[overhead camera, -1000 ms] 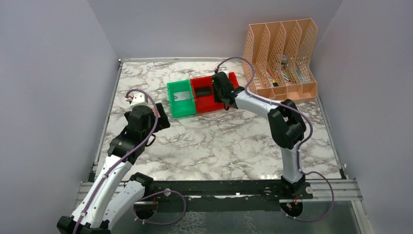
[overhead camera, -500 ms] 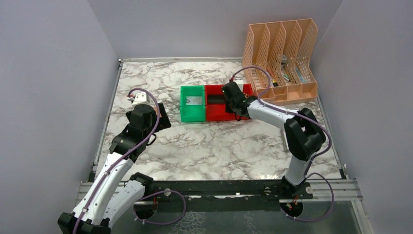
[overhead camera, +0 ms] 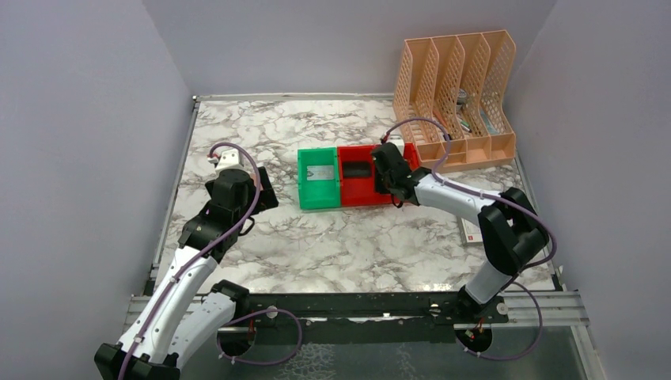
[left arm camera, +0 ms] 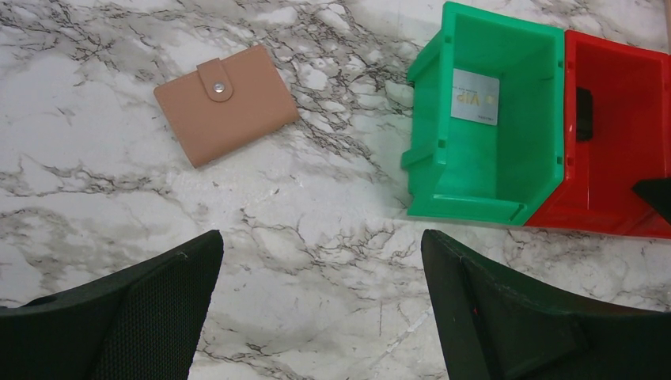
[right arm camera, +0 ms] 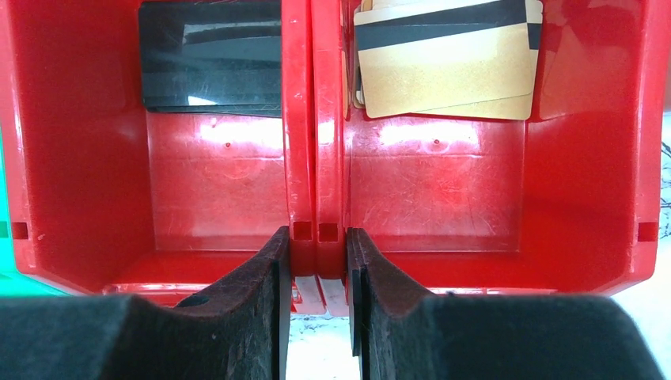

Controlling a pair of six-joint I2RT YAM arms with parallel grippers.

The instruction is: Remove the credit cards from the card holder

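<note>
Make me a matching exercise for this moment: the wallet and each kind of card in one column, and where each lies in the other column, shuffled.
Things:
1. wallet
2. silver card
3. black card
4. gold cards

Places:
A. green bin
B. end red bin
C. table, outside the bins
D. middle red bin

Pairs: 1-C, 2-A, 3-D, 4-B

Marble table [overhead camera: 356,237] carries card holder [left arm camera: 225,103], green bin [left arm camera: 467,207], red bins [right arm camera: 221,198], peach file rack [overhead camera: 415,79], white box [overhead camera: 471,229]
</note>
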